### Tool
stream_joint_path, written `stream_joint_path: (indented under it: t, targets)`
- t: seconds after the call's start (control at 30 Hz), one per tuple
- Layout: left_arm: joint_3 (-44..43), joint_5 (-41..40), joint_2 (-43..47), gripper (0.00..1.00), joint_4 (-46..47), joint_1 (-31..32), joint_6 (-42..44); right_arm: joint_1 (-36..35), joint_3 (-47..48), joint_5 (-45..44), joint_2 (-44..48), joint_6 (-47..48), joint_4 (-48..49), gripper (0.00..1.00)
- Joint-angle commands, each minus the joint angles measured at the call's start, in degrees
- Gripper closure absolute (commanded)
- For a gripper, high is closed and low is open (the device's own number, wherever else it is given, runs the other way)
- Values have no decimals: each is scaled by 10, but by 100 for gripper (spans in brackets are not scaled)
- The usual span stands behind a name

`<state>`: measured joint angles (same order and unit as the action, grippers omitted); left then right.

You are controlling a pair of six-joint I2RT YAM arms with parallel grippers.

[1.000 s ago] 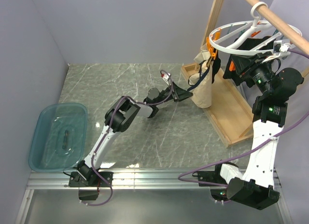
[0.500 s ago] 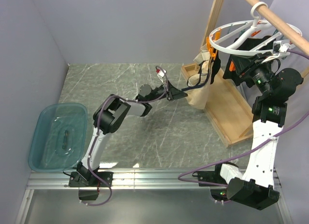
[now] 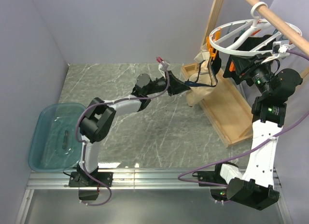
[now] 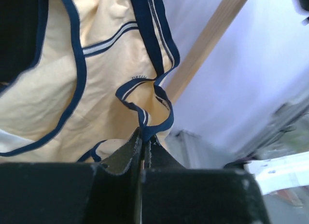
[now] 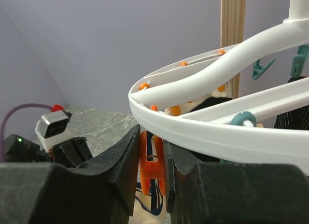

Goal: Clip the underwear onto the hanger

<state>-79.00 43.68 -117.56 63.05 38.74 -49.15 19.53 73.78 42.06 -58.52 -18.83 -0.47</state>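
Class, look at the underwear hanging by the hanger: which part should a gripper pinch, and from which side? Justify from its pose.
Pinch the navy trim on the free edge of the underwear, approaching from the table side, as the left gripper does: the trim buckles into a firm loop standing clear of the limp fabric.

tiny printed word on the underwear [image 4: 104, 64] waistband, too blurred to read

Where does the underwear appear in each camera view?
Top external: the underwear hangs upper right of centre.
Left wrist: the underwear fills the upper left.
Right wrist: only a sliver, it seems, below the orange clip.
Shared landmark: the wooden post, in all three.
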Motion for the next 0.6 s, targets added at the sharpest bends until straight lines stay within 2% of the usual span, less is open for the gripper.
stream_joint_path:
  t: [0.0, 0.03, 0.07, 0.17, 0.27, 0.3, 0.43, 0.57]
  targets:
    - [-21, -34, 87, 100, -196, 23, 227, 0, -3, 18, 17, -5, 15, 100]
    - [-27, -54, 97, 100, -240, 30, 270, 0, -3, 17, 16, -5, 14, 100]
    - [-44, -78, 107, 100, -340, 48, 312, 0, -2, 18, 17, -4, 11, 100]
    - [-47, -175, 139, 100, -399, 86, 430, -1, -3, 18, 16, -7, 10, 100]
    - [-52, -242, 149, 100, -398, 114, 484, -1, -6, 17, 18, -9, 9, 100]
    - [-55, -247, 146, 100, -386, 119, 484, -1, -7, 20, 19, -9, 9, 100]
    - [-69, -302, 129, 100, -347, 153, 577, -1, -9, 21, 23, -7, 1, 100]
    - [-107, -392, 97, 100, -291, 186, 629, -1, -11, 24, 27, -9, -4, 100]
